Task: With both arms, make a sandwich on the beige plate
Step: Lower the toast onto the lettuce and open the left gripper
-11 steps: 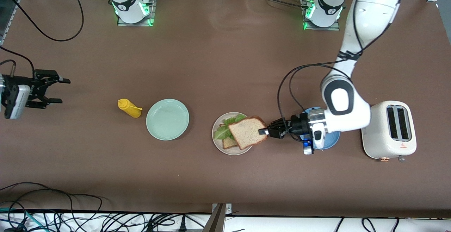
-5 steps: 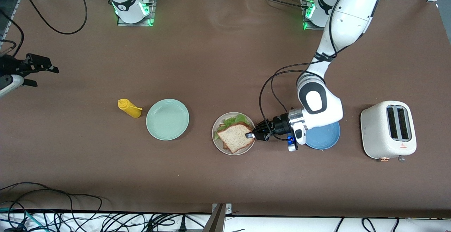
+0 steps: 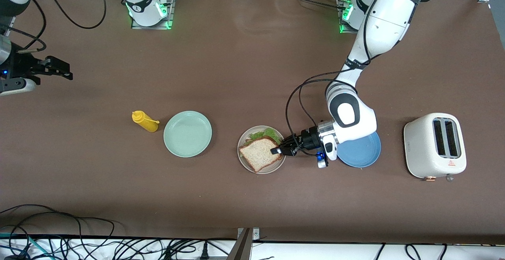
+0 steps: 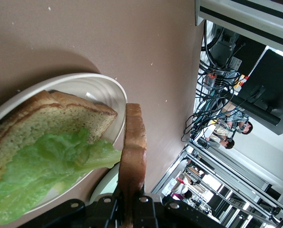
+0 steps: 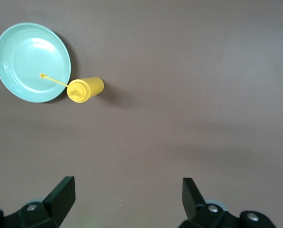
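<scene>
The beige plate (image 3: 245,163) holds a lower bread slice (image 4: 41,123) with a ruffled green lettuce leaf (image 3: 261,135) on it. A second bread slice (image 3: 258,154) lies over the lettuce, tilted. My left gripper (image 3: 281,149) is shut on that slice's edge at the plate's rim, on the side toward the blue plate. In the left wrist view the held slice (image 4: 134,152) shows edge-on between the gripper (image 4: 131,202) jaws, above the lettuce (image 4: 46,166) and the plate rim (image 4: 98,90). My right gripper (image 3: 59,70) is open and empty at the right arm's end of the table; its wrist view shows it (image 5: 127,190) high over bare table.
A mint-green plate (image 3: 187,133) and a yellow squeeze bottle (image 3: 144,121) stand beside the beige plate toward the right arm's end. A blue plate (image 3: 361,153) lies under the left arm's wrist. A white toaster (image 3: 434,145) stands toward the left arm's end.
My left gripper has carried the top slice from above the plate's edge down over the lettuce. My right gripper has drawn back and turned at its end of the table.
</scene>
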